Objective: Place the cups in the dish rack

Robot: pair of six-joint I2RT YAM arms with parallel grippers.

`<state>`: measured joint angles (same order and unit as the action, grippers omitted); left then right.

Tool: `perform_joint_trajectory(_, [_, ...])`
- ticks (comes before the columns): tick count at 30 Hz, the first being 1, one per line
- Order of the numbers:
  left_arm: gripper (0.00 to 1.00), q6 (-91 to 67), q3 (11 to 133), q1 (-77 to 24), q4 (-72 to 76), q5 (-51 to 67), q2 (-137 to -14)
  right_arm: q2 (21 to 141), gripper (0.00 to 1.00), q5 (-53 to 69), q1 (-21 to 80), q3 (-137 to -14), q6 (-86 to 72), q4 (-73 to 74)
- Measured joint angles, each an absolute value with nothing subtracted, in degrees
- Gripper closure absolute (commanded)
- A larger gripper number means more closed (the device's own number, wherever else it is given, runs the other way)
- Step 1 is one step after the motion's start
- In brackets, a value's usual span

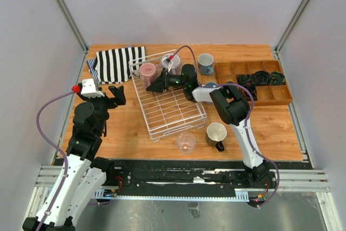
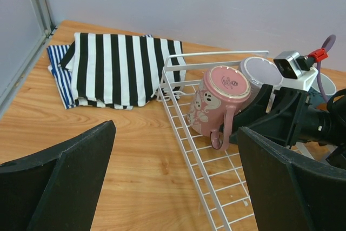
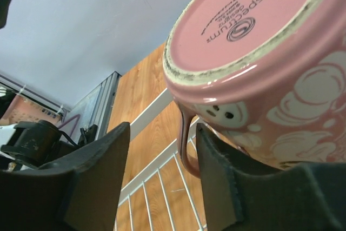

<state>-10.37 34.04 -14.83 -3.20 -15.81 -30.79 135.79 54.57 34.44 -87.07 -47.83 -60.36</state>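
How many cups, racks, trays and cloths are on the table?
Cups: 6 (pink mug, grey-lilac cup, blue-grey mug, light blue tumbler mostly hidden, dark mug, clear glass)
Dish rack: 1
Wooden tray: 1
Striped cloths: 2
Total: 10

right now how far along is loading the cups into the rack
Done: the pink mug and a grey-lilac cup are in the dish rack. In hand: the right gripper is open around the pink mug's handle. Left, out on the table: at least the blue-grey mug, clear glass and dark mug.

Lab cell: white panels (image 1: pixel 178 4), aluminium rails (image 1: pixel 297 179)
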Motion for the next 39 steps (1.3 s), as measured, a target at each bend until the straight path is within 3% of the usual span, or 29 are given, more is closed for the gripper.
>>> perform_joint_trajectory(5, [0.01, -10.6, 34.1, -14.8, -3.9, -15.3, -31.0, 134.3, 0.32, 53.3, 34.5, -84.5, -47.0, -60.1])
perform_joint_trajectory(14, [0.15, -18.6, 34.2, -14.8, -8.7, -13.6, -36.1, 126.6, 0.28, 49.8, 34.7, -77.5, -43.0, -55.0])
perform_joint_trajectory(20, [0.14, -23.9, 37.3, -14.8, -11.3, -11.8, -43.8, 118.6, 0.25, 45.9, 34.4, -73.1, -39.3, -48.7])
perform_joint_trajectory(28, [0.13, -24.6, 50.9, -14.8, -16.3, -7.2, -58.9, 105.4, 0.25, 41.6, 34.0, -70.3, -33.6, -36.9])
perform_joint_trajectory(39, [0.15, -24.5, 60.4, -19.5, -24.0, -3.1, -74.9, 95.9, 0.29, 36.1, 28.3, -76.5, -28.6, -0.8])
